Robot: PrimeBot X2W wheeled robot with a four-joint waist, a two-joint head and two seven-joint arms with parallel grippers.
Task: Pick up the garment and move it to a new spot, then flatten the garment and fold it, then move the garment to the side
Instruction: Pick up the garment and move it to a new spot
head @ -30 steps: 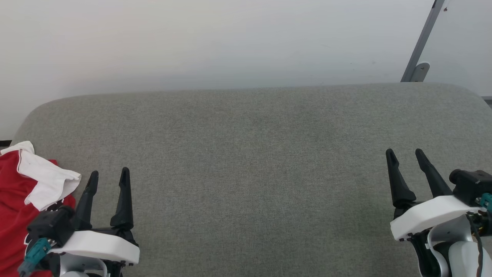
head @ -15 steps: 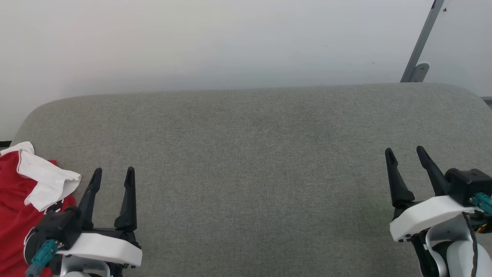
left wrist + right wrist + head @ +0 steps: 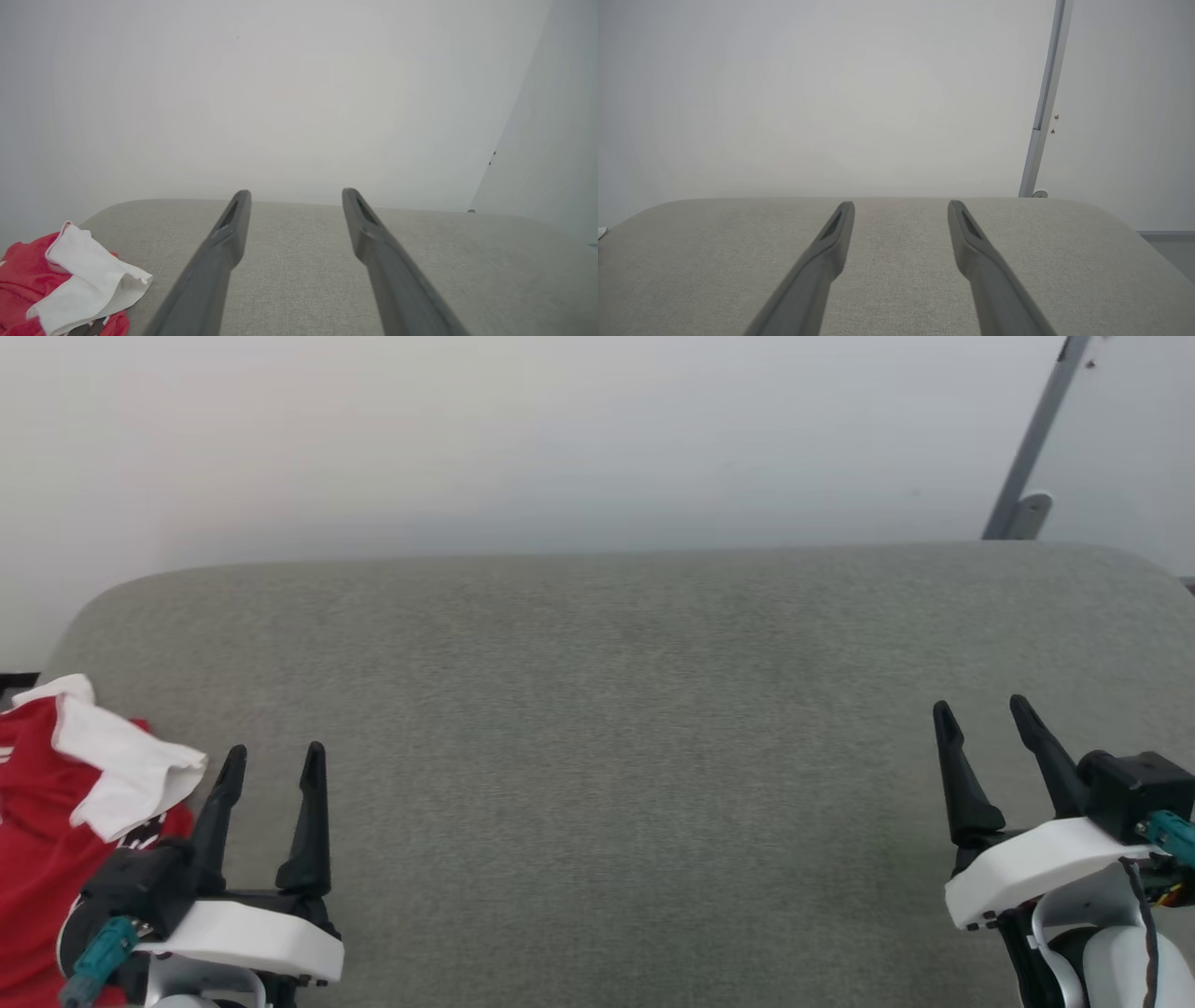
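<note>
Garment (image 3: pixel 33 840) cut off by the left frame edge, its black lettering mostly hidden. Red, crumpled, white sleeve (image 3: pixel 121 775) flopped on top. Lies at left end of grey cushion (image 3: pixel 607 709), just beside left hand (image 3: pixel 275 750). Left hand and right hand (image 3: pixel 979 705) both spread wide, empty.

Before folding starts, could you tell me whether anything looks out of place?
The garment lies crumpled at the left edge of the grey cushion, a white flap folded over the red. Nothing else stands out.

Cushion (image 3: pixel 597 756) mid-span free; garment (image 3: pixel 37 840) heaped left.
</note>
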